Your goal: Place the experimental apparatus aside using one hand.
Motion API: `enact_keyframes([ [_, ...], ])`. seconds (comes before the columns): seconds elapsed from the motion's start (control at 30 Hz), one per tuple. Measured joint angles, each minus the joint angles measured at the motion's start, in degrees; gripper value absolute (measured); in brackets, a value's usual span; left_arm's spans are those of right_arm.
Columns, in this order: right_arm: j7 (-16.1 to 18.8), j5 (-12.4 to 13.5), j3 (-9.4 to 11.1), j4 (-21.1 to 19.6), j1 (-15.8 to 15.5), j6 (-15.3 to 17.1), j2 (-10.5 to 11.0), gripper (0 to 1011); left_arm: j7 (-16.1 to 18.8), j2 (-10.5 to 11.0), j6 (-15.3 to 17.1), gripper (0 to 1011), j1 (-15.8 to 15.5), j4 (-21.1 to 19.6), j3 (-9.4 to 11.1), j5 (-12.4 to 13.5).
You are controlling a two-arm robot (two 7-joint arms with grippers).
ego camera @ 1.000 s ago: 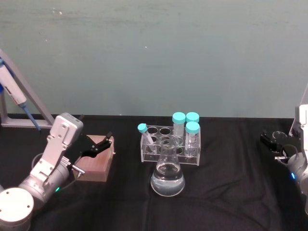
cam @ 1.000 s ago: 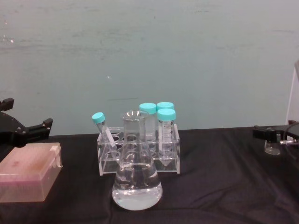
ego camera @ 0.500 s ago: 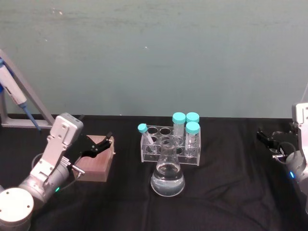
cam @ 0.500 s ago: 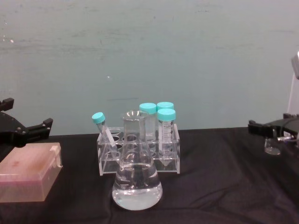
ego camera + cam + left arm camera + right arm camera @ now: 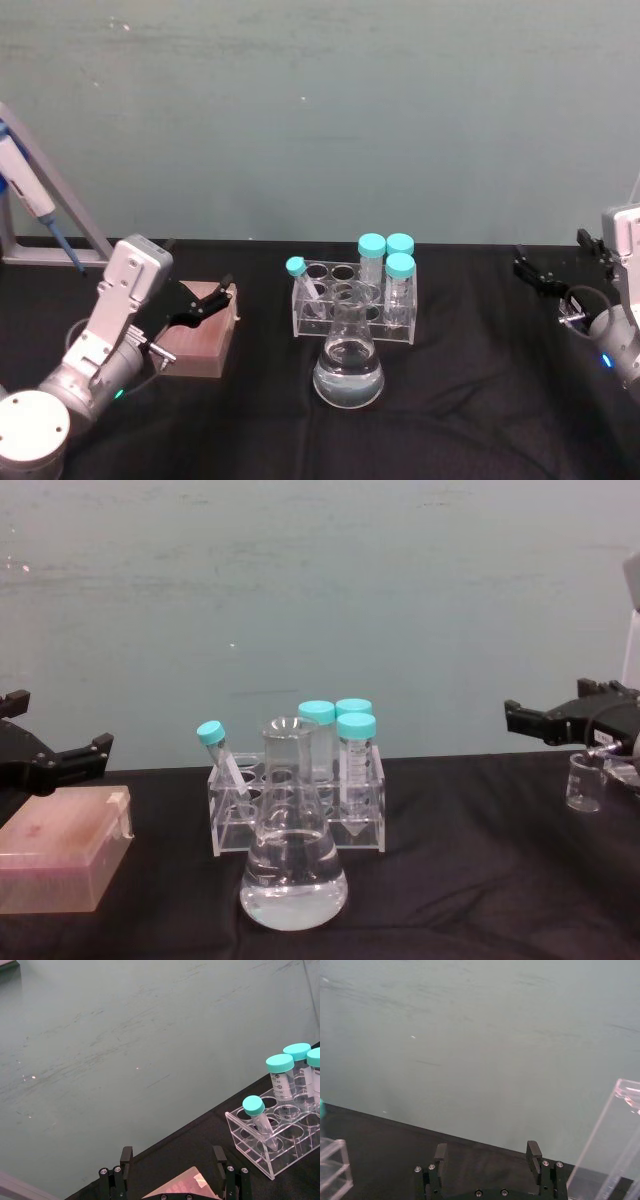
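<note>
The experimental apparatus stands mid-table: a conical flask (image 5: 348, 368) (image 5: 293, 865) with clear liquid, and behind it an acrylic rack (image 5: 352, 305) (image 5: 296, 815) (image 5: 280, 1140) holding several teal-capped tubes. A small glass beaker (image 5: 585, 782) (image 5: 584, 299) stands alone at the far right. My right gripper (image 5: 552, 254) (image 5: 547, 706) (image 5: 487, 1157) hovers open and empty just above the beaker, towards the rack from it. My left gripper (image 5: 214, 297) (image 5: 60, 732) (image 5: 172, 1160) rests open above a pink box.
The pink box (image 5: 200, 342) (image 5: 60, 860) lies at the left under the left gripper. A pipette on a sloped stand (image 5: 35, 200) sits at the far left. A clear acrylic panel (image 5: 607, 1150) rises close beside the right gripper. Black cloth covers the table.
The right gripper has risen from beaker height and shifted towards the rack, leaving the beaker standing on the table. The left arm, flask and rack have not moved.
</note>
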Motion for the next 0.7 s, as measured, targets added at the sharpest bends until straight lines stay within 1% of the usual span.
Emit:
enact_keyframes([
  [0.1, 2.0, 0.81, -0.16, -3.07, -1.53, 0.42, 0.61, 1003, 0.0, 0.0, 0.0, 1000, 0.0, 0.0, 0.0, 0.0],
  [0.13, 3.2, 1.39, -0.25, -4.52, -2.29, 0.89, 0.94, 1003, 0.0, 0.0, 0.0, 1000, 0.0, 0.0, 0.0, 0.0],
  [0.33, 7.07, 3.9, -0.8, -8.73, -4.45, 2.26, 2.08, 1003, 0.0, 0.0, 0.0, 1000, 0.0, 0.0, 0.0, 0.0],
  [0.37, 8.1, 4.63, -1.06, -9.89, -5.07, 2.45, 2.45, 1003, -0.01, 0.0, 0.0, 1000, 0.0, 0.0, 0.0, 0.0],
  [0.4, 8.1, 4.63, -1.06, -9.89, -5.07, 2.45, 2.45, 1003, 0.0, 0.0, 0.0, 1000, 0.0, 0.0, 0.0, 0.0],
  [0.57, 11.78, 7.67, -1.93, -13.21, -6.86, 3.57, 3.77, 1003, 0.0, 0.0, 0.0, 1000, 0.0, 0.0, 0.0, 0.0],
  [0.7, 14.08, 9.43, -2.57, -14.75, -7.76, 3.82, 4.67, 1003, 0.0, 0.0, 0.0, 1000, 0.0, 0.0, 0.0, 0.0],
])
